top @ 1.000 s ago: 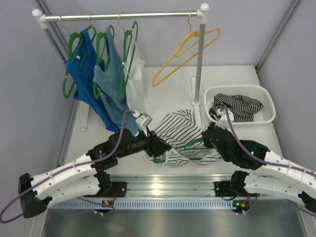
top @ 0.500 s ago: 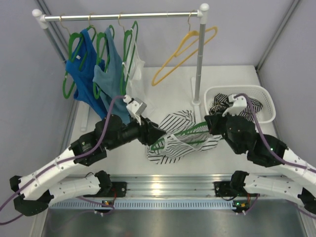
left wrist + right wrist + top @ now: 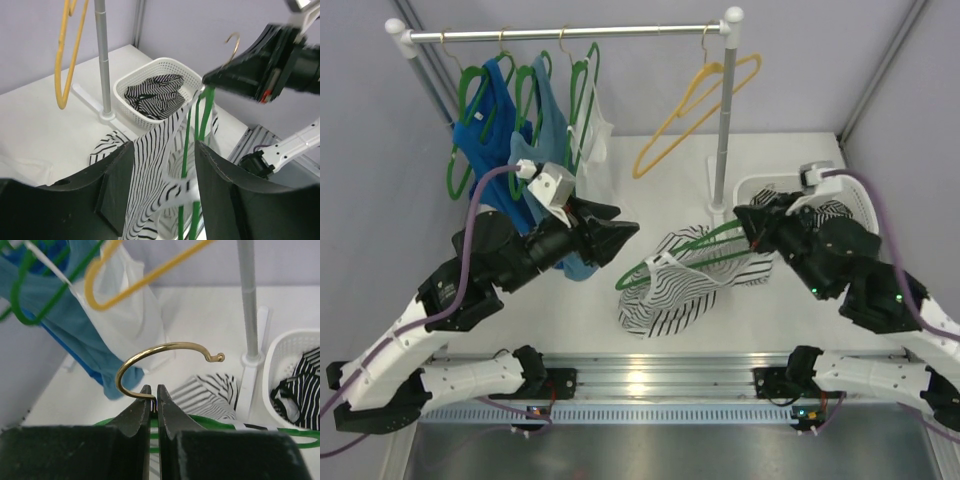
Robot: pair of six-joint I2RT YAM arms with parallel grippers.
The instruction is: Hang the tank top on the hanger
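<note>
Tank top (image 3: 675,290), soft and white with thin black stripes, hangs draped on the thin green hanger (image 3: 685,250) just to the left of the white plastic lattice basket (image 3: 765,183), seen from above. The hanger is tilted, its high end toward the basket and its low end away from it. The cloth sags beneath it in loose folds. I cannot tell whether the lowest fold touches the white surface (image 3: 790,300).

My right pincer (image 3: 748,222) is at the basket's near left corner, clamped narrow on the hanger where its brass-coloured wire hook (image 3: 165,352) meets the green neck. In my right wrist view the two black fingers (image 3: 135,415) press together on the wire, and the hook arches free above them. The green bar runs sideways behind them.

My left pincer (image 3: 620,225) is farther left of the basket, spread wide and holding nothing. From above it is apart from the cloth. My left wrist view looks between the fingers at the striped tank top (image 3: 155,165) and the green hanger (image 3: 186,150), with the basket (image 3: 131,76) behind them.

A darker, mostly black striped garment (image 3: 150,95) lies crumpled inside the basket. Left of the basket stands a grey metal rack (image 3: 723,130). A yellow hanger (image 3: 690,115) is on its rail nearest the basket. Blue, teal and white tops (image 3: 535,160) hang on green hangers at the far end.
</note>
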